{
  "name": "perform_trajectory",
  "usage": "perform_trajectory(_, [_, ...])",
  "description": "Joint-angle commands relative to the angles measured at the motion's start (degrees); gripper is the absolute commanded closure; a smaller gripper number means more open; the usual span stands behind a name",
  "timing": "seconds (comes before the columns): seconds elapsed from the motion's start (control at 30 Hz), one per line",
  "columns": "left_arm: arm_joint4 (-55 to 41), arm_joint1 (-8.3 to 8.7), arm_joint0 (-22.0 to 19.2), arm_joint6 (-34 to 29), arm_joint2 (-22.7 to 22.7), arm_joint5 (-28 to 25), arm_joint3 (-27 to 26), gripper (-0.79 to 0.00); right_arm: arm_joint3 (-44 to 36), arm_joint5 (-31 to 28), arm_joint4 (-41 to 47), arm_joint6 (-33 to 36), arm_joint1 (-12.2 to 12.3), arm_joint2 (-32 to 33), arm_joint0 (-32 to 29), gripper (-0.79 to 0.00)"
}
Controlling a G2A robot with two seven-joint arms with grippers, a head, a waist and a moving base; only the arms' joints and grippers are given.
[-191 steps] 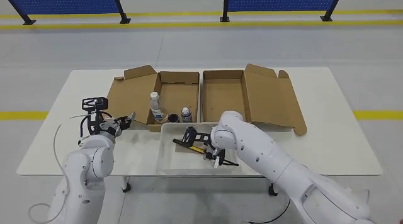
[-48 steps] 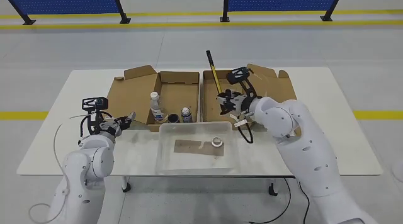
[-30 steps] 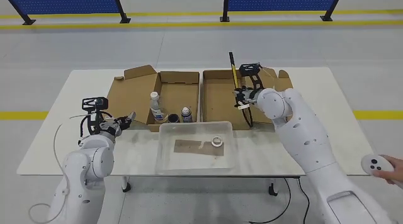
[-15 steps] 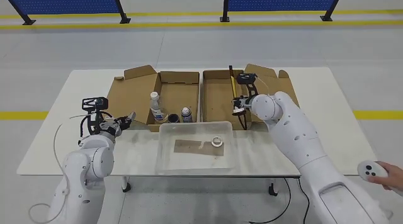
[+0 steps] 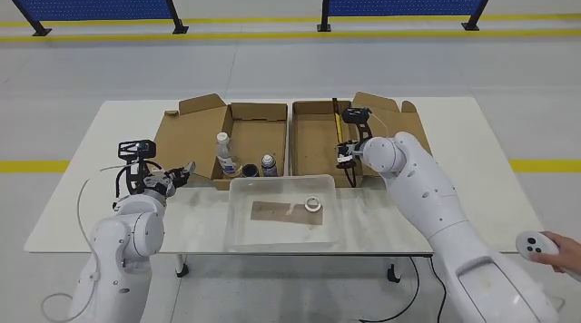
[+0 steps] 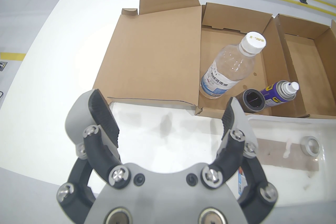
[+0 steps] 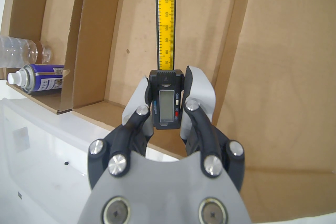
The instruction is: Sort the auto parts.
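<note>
- Right gripper (image 7: 167,82): jaws clamped on the display head of the digital caliper (image 7: 165,12), one finger on each side. The yellow scale beam projects forward from between the fingertips.
- Digital caliper: held inside the right cardboard box (image 7: 131,25), over its floor and near its front wall. Contact with the floor cannot be told.
- Left gripper (image 6: 162,101): jaws spread wide with nothing between them, above the white table (image 6: 52,64) in front of the left cardboard box (image 6: 233,15).
- Left cardboard box: contains a water bottle (image 6: 231,67), a spray can (image 6: 278,91) and a black cylinder (image 6: 253,100).
- White tray (image 6: 288,120): contains a metal ring (image 6: 309,145).
</note>
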Motion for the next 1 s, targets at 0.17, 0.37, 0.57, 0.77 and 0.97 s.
perform_trajectory(0.17, [0.0, 0.0, 0.0, 0.0, 0.0, 0.0, 0.0, -0.785, 0.6, -0.5, -0.5, -0.2, -0.1, 0.0, 0.3, -0.271])
perform_trajectory(0.37, [0.0, 0.0, 0.0, 0.0, 0.0, 0.0, 0.0, -0.785, 0.5, -0.7, -0.8, -0.1, -0.1, 0.2, 0.2, -0.336])
perform_trajectory(0.57, [0.0, 0.0, 0.0, 0.0, 0.0, 0.0, 0.0, -0.785, -1.4, -1.8, -1.4, -0.7, 0.2, 1.1, -0.1, -0.342])
perform_trajectory(0.77, [0.0, 0.0, 0.0, 0.0, 0.0, 0.0, 0.0, -0.785, -10.4, -4.3, -4.9, 0.8, 1.3, 2.3, -1.7, -0.372])
perform_trajectory(0.97, [0.0, 0.0, 0.0, 0.0, 0.0, 0.0, 0.0, -0.785, -26.6, -10.1, -9.3, 8.0, 3.2, 3.6, -6.5, -0.496])
